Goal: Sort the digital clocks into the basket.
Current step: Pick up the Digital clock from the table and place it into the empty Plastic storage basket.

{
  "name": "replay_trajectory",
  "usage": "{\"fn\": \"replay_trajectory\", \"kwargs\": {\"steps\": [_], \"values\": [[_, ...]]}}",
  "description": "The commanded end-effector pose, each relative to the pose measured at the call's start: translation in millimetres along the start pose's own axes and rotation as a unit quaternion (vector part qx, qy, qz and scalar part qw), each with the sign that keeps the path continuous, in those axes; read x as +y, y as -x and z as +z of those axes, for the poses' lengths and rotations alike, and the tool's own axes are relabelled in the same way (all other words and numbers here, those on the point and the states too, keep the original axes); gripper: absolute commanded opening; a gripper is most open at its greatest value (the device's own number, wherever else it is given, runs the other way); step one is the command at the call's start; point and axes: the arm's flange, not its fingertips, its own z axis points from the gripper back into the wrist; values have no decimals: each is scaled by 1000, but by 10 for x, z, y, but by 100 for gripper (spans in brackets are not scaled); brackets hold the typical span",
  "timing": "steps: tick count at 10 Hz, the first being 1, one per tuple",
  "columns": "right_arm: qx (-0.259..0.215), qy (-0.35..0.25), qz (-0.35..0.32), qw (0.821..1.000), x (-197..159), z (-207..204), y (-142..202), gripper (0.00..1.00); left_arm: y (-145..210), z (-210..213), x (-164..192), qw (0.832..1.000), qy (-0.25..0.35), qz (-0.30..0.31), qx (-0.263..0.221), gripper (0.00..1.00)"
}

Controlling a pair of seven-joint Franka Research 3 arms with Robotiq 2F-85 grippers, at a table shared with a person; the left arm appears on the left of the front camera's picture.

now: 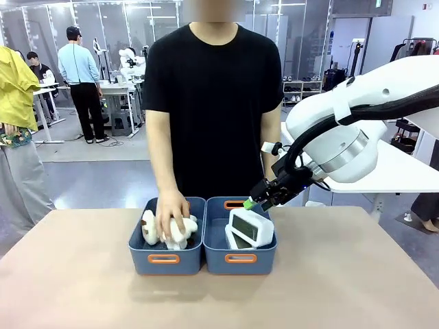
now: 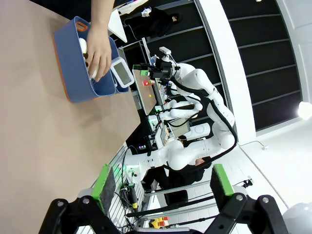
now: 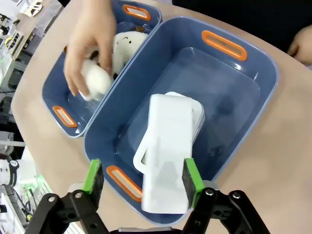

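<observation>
The right gripper [image 3: 141, 178] hangs with jaws apart over two digital clocks [image 1: 250, 228] in the basket [image 1: 240, 259], while the left gripper [image 2: 163, 185] gapes above the counter [image 1: 343, 288].

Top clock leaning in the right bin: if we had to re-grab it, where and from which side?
Judgement: pinch the top clock across its two long edges, coming from above. In the right wrist view its white back lies between the open right gripper fingers, narrow enough to span. It leans on the other clock in the basket, whose walls block side approaches.
</observation>
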Motion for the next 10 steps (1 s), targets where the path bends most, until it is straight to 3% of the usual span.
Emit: {"fn": "replay_trajectory", "kwargs": {"steps": [1, 5, 6, 10], "values": [[-4, -4, -13, 1000, -13, 96, 17, 100, 19, 13, -31, 1000, 3, -4, 6, 100], [-9, -2, -24, 1000, -344, 487, 144, 100, 19, 13, -31, 1000, 3, -4, 6, 100], [-14, 5, -19, 1000, -213, 285, 18, 100, 19, 13, -31, 1000, 3, -4, 6, 100], [-12, 0, -21, 1000, -236, 346, 51, 100, 19, 13, -31, 1000, 3, -4, 6, 100]]}}
